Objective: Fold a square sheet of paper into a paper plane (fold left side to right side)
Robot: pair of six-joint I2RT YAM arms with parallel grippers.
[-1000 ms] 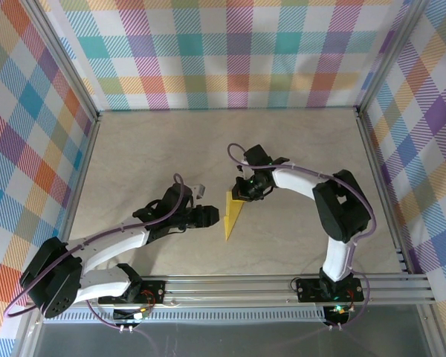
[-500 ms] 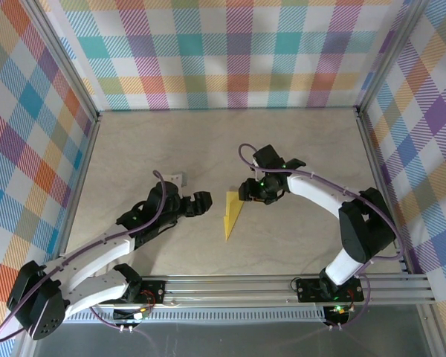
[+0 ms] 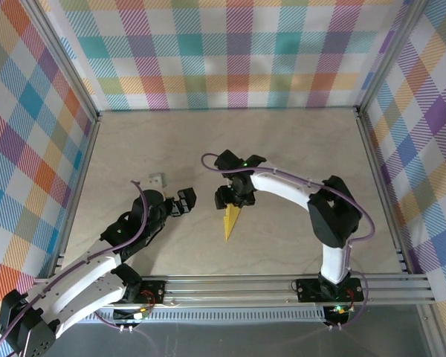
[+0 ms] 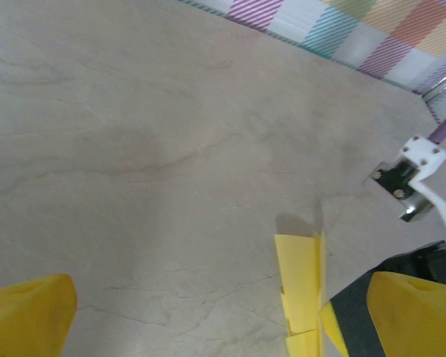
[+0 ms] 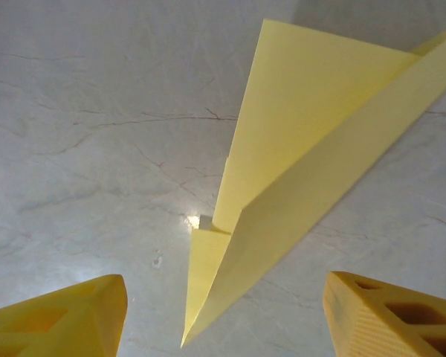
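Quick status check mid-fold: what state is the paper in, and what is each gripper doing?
paper plane: folded into a narrow pointed dart, lying on the table, free of both grippers.
left gripper: open, empty, off to the paper's left.
right gripper: open, empty, one finger on either side of the paper, not closed on it.
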